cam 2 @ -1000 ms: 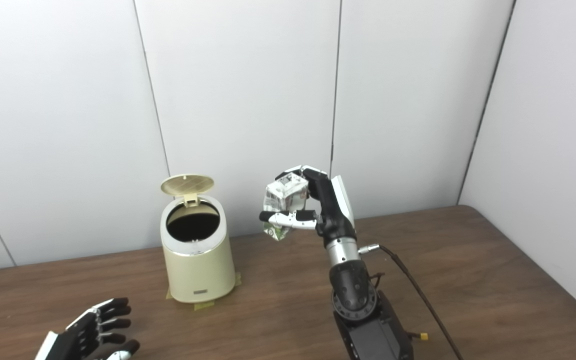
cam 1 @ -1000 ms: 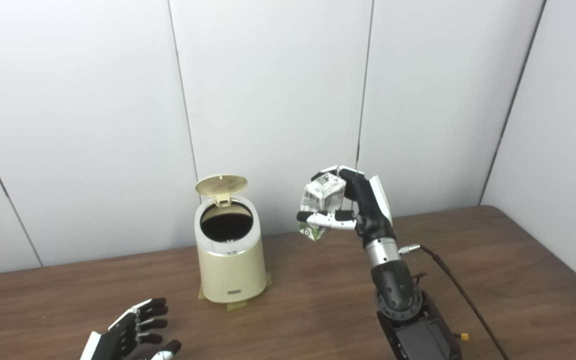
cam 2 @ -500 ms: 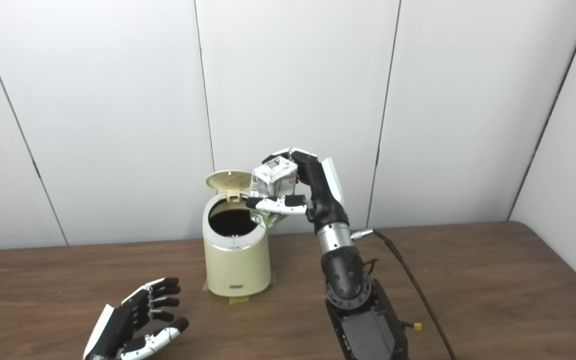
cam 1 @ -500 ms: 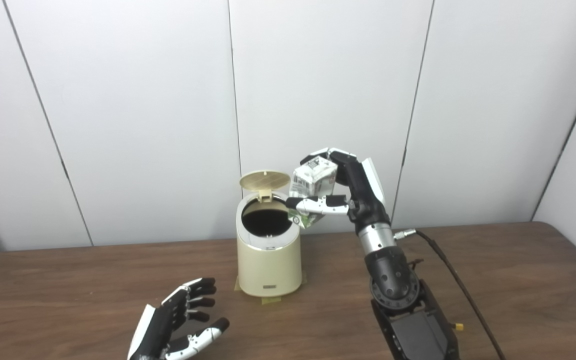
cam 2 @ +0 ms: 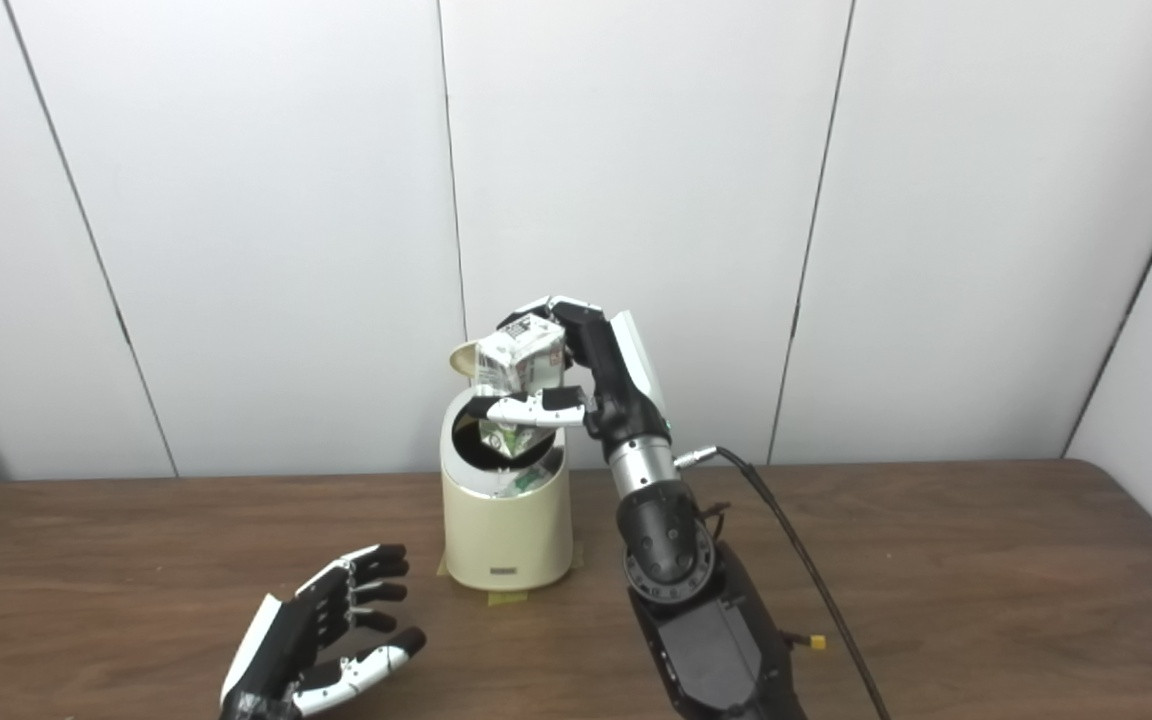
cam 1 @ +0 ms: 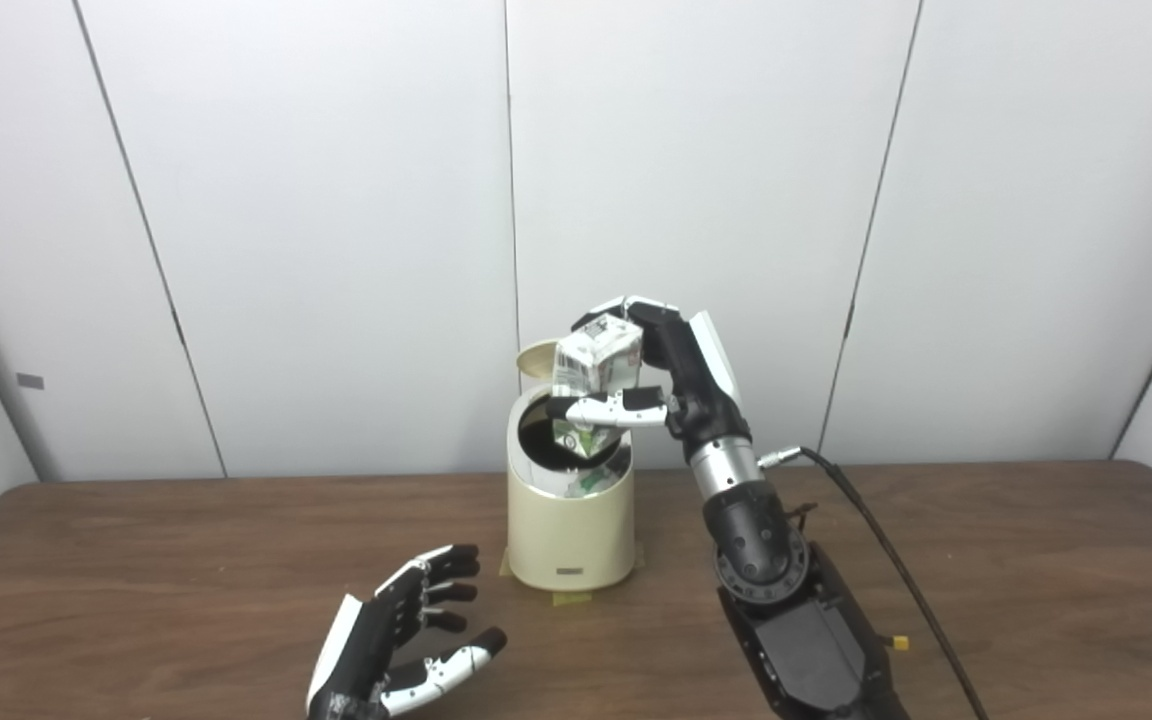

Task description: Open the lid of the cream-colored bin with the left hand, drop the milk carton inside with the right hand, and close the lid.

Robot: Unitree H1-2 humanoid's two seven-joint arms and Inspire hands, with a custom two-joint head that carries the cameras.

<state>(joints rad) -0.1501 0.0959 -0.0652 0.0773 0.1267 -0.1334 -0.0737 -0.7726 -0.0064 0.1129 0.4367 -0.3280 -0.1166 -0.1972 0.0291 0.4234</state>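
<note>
The cream-colored bin [cam 1: 570,530] stands on the brown table with its lid [cam 1: 533,358] flipped up behind the dark opening. My right hand [cam 1: 671,385] is shut on the white milk carton [cam 1: 596,375], holding it tilted directly over the bin's mouth, its lower corner at the rim. In the right eye view the carton [cam 2: 519,370] hides most of the lid. My left hand [cam 1: 398,640] hovers low over the table to the front left of the bin, fingers spread, holding nothing.
A dark cable [cam 1: 886,560] runs from my right wrist down to the table's right side. Tape strips [cam 1: 571,598] show under the bin's base. White wall panels stand close behind the table [cam 1: 136,560].
The camera has swung, shifting the whole scene. My right hand has carried the carton leftward from beside the bin to over its opening. The left hand stays low and open.
</note>
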